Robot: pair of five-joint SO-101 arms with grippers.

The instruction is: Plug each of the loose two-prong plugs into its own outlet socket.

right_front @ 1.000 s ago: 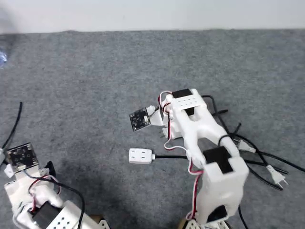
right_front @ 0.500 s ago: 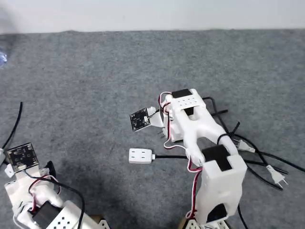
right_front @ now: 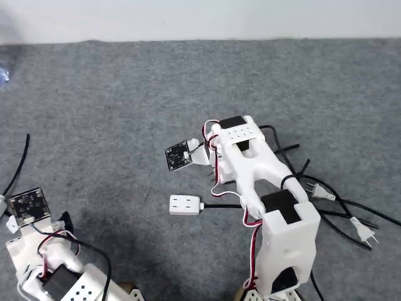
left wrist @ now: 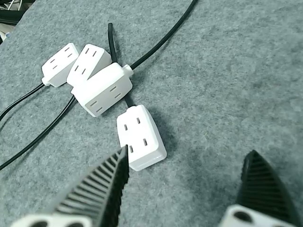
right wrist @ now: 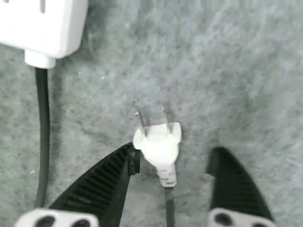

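Grey felt-like matting (right_front: 113, 106) is seen in the high view. A white rectangular plastic outlet block (right_front: 185, 204) lies just beside the right arm (right_front: 263, 182), with pale loose plugs (right_front: 322, 193) on black cords well apart from it.

In the left wrist view, the left gripper (left wrist: 188, 158) is spread apart above four white outlet blocks (left wrist: 142, 137).

In the right wrist view, the right gripper (right wrist: 174, 153) is spread around a small white two-prong plug (right wrist: 157, 140), which is touching one finger.

Risk is judged as follows: an off-centre closing could twist the plug, so the prongs would miss the slots.

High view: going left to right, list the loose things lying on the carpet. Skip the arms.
black cable → white outlet socket → first two-prong plug → second two-prong plug
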